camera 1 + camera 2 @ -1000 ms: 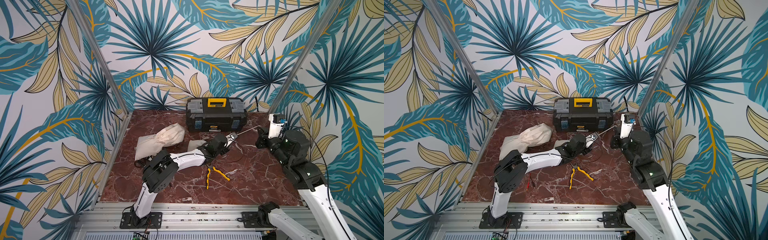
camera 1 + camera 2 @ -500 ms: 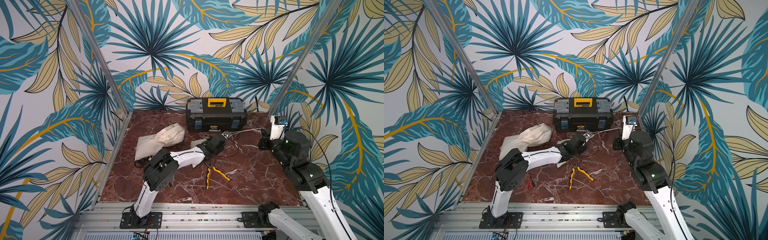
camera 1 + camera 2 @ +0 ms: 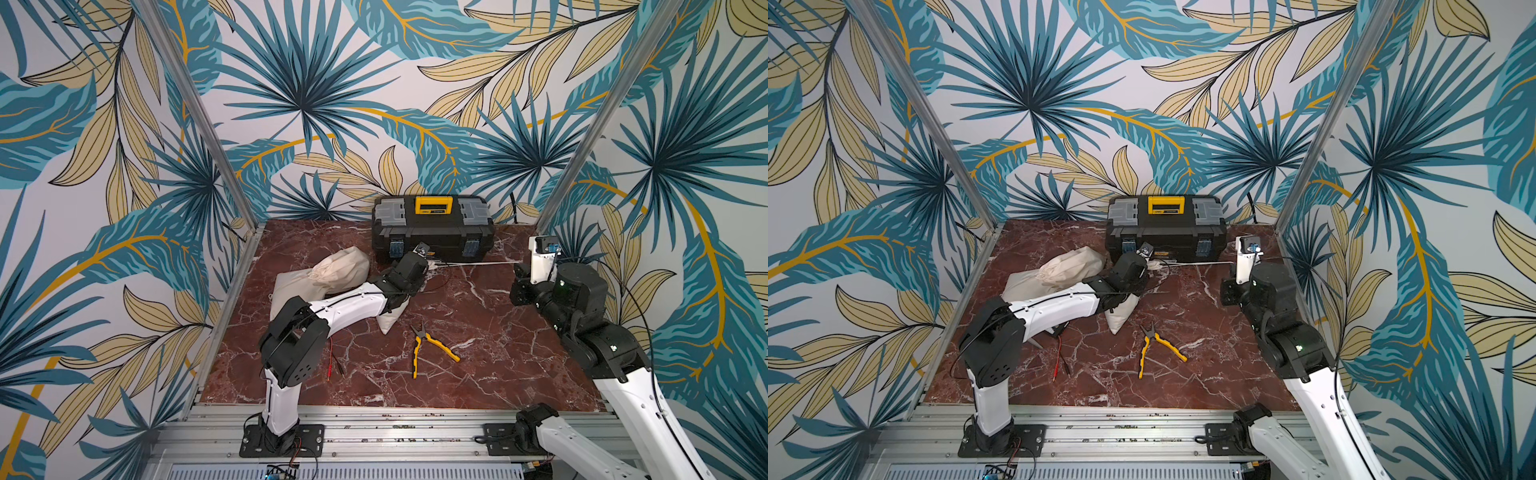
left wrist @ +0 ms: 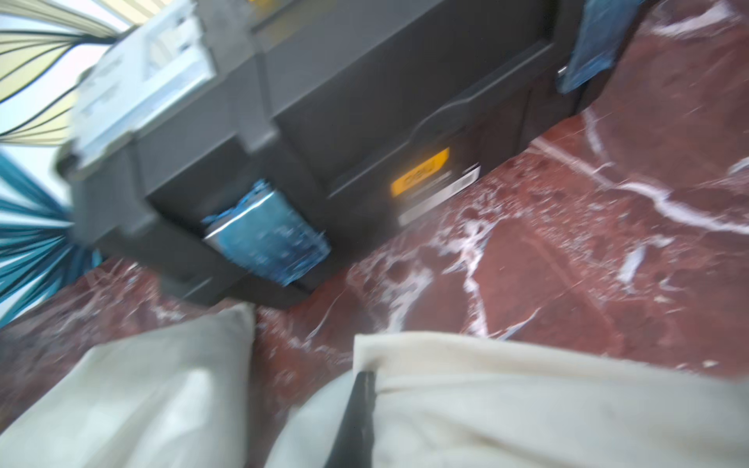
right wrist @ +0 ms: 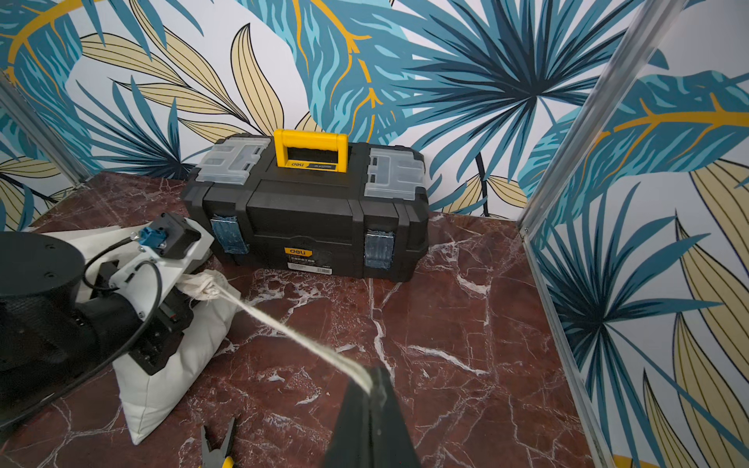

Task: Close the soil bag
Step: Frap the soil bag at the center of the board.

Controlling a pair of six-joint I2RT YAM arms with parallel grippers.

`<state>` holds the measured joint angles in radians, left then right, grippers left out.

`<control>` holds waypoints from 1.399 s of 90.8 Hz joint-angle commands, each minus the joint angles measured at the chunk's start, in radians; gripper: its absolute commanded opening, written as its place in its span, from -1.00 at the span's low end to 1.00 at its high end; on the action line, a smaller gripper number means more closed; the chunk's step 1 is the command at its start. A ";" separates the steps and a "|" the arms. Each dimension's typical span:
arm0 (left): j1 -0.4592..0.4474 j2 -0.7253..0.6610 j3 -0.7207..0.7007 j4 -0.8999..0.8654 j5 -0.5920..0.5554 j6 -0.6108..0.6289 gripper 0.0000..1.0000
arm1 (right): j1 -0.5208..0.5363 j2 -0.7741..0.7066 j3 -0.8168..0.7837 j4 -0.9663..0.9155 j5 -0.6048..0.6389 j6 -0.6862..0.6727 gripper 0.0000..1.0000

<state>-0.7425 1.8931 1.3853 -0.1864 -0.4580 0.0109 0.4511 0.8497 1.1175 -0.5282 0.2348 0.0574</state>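
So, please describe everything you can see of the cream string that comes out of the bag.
The string is a thin cream cord, like twisted cotton. It leaves the gathered mouth of the soil bag and runs straight and taut, in front of the toolbox, to the right end effector, which is shut on it. In both top views it shows as a pale straight line between the two arms. No slack shows.

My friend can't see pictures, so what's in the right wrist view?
The right pincer pinches a taut cream cord running from the gathered mouth of a cream cloth bag. A black plastic toolbox with yellow handle stands behind on the red marble tabletop.
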 commanded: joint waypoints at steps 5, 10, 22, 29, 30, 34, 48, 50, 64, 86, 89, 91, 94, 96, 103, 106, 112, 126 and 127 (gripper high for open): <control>0.118 -0.066 -0.097 -0.303 -0.297 0.005 -1.00 | -0.047 0.040 -0.160 0.343 -0.036 0.079 -1.00; 0.116 -0.084 -0.103 -0.329 -0.316 0.010 -0.94 | -0.050 0.067 -0.249 0.447 -0.098 0.110 -1.00; 0.076 -0.063 -0.098 -0.328 -0.285 0.064 -0.72 | -0.057 0.136 -0.385 0.612 -0.152 0.141 -1.00; 0.025 -0.028 -0.073 -0.279 -0.164 0.122 -0.52 | -0.062 0.160 -0.423 0.656 -0.175 0.144 -1.00; 0.016 -0.024 -0.072 -0.266 -0.151 0.131 -0.48 | -0.063 0.161 -0.427 0.661 -0.180 0.144 -1.00; -0.020 -0.016 -0.073 -0.209 -0.098 0.174 -0.37 | -0.064 0.161 -0.436 0.674 -0.198 0.138 -1.00; -0.060 -0.040 -0.100 0.010 0.214 0.244 -0.01 | -0.063 0.152 -0.441 0.669 -0.266 0.106 -1.00; -0.061 -0.049 -0.106 0.044 0.255 0.253 0.04 | -0.064 0.149 -0.440 0.665 -0.276 0.102 -1.00; -0.061 -0.047 -0.077 0.150 0.504 0.301 0.27 | -0.064 0.116 -0.423 0.636 -0.334 0.075 -1.00; -0.059 0.011 0.017 0.186 0.797 0.341 0.44 | -0.063 0.034 -0.388 0.586 -0.327 0.071 -1.00; -0.058 0.008 0.008 0.209 0.832 0.340 0.46 | -0.063 0.017 -0.384 0.580 -0.323 0.072 -1.00; -0.059 0.005 0.003 0.230 0.855 0.340 0.47 | -0.064 0.010 -0.381 0.576 -0.322 0.072 -1.00; -0.060 0.003 0.000 0.249 0.883 0.336 0.46 | -0.063 -0.003 -0.375 0.570 -0.321 0.070 -1.00; -0.060 0.004 0.002 0.257 0.898 0.333 0.44 | -0.063 -0.011 -0.371 0.565 -0.321 0.069 -1.00; -0.059 0.019 0.032 0.259 0.928 0.320 0.37 | -0.063 -0.024 -0.357 0.551 -0.331 0.069 -1.00; -0.058 0.028 0.052 0.251 0.937 0.318 0.34 | -0.064 -0.027 -0.352 0.549 -0.338 0.070 -1.00; -0.058 0.057 0.087 0.238 0.965 0.314 0.29 | -0.063 -0.030 -0.344 0.542 -0.349 0.073 -1.00; -0.060 0.098 0.143 0.211 1.035 0.316 0.26 | -0.064 -0.043 -0.343 0.534 -0.336 0.076 -1.00; -0.060 0.104 0.146 0.206 1.038 0.318 0.26 | -0.064 -0.044 -0.343 0.533 -0.334 0.076 -1.00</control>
<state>-0.8032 1.9614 1.4815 0.0338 0.4915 0.3256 0.3885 0.8219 0.7631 0.0380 -0.0948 0.1387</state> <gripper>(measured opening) 0.634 0.064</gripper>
